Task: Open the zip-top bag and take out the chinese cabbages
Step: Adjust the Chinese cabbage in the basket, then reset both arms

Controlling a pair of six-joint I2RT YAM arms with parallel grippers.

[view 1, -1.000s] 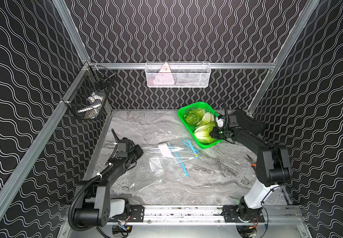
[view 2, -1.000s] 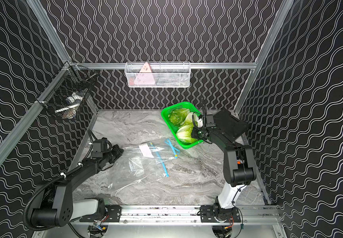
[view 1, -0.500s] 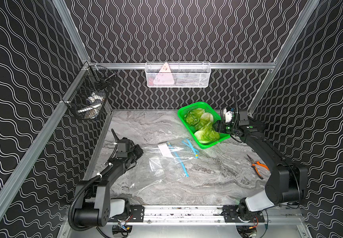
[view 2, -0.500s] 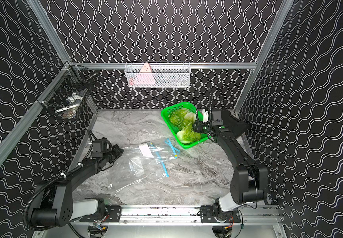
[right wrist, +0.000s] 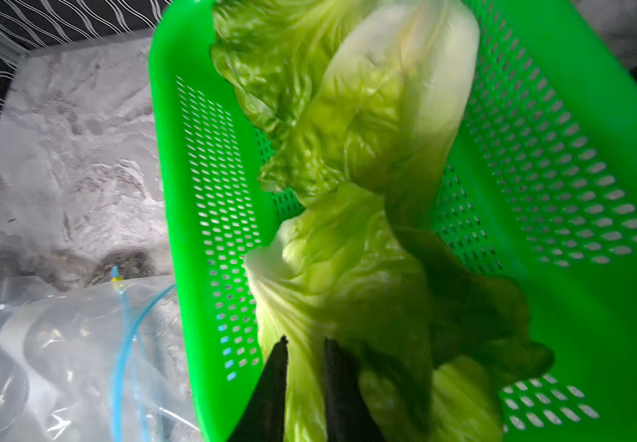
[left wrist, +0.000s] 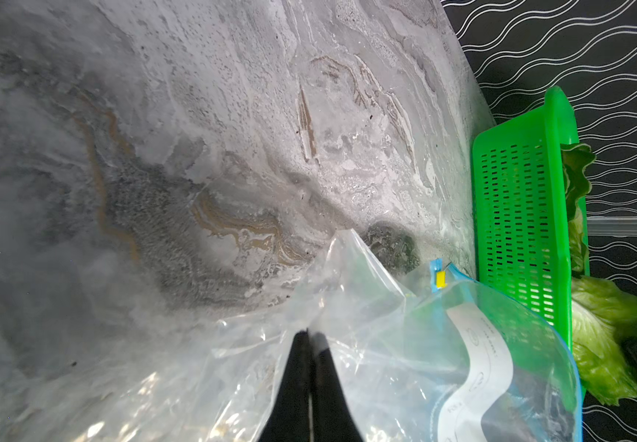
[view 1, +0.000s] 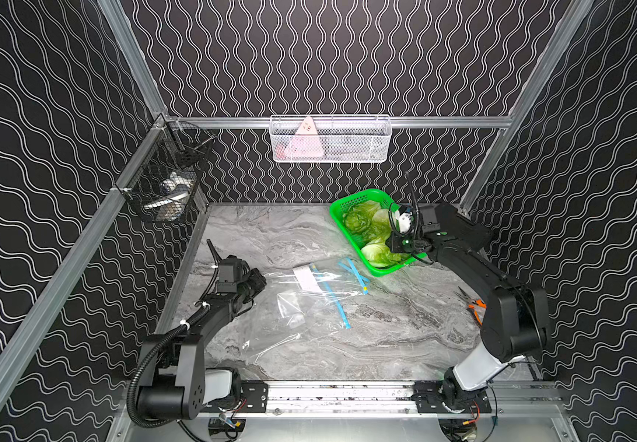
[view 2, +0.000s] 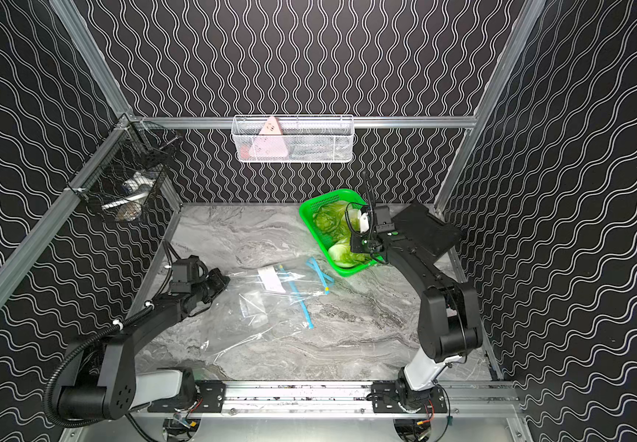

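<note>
Both arms [view 1: 213, 319] are black with white base links [view 1: 218, 382]; left claw [left wrist: 310, 333] and right claw [right wrist: 305, 340] have black fingers [right wrist: 267, 402].

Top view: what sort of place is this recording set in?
Probably a lab robot cell rather than a kitchen: a left arm and right arm mounted on an aluminium rail, with black wave-patterned walls boxing in a marble-look tabletop.
</note>
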